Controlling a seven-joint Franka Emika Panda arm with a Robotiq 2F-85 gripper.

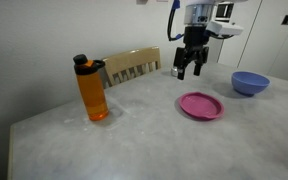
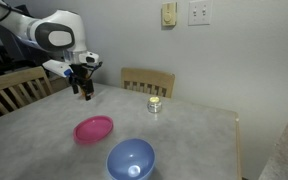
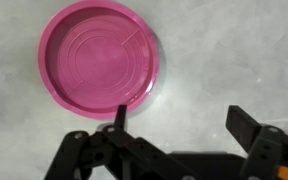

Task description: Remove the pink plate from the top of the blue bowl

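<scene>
The pink plate (image 1: 201, 105) lies flat on the grey table, beside the blue bowl (image 1: 250, 82) and apart from it. Both show in an exterior view too: the plate (image 2: 94, 128) and the bowl (image 2: 131, 160), which is empty. In the wrist view the plate (image 3: 101, 61) lies right side up below the camera. My gripper (image 1: 189, 68) hangs open and empty above the table, behind the plate; it also shows in an exterior view (image 2: 82, 91) and in the wrist view (image 3: 179, 118).
An orange bottle (image 1: 92, 89) with a black cap stands on the table. A small silver-white jar (image 2: 155, 104) stands near the table's far edge. A wooden chair (image 2: 147, 81) is behind the table, another (image 2: 9, 92) at its side.
</scene>
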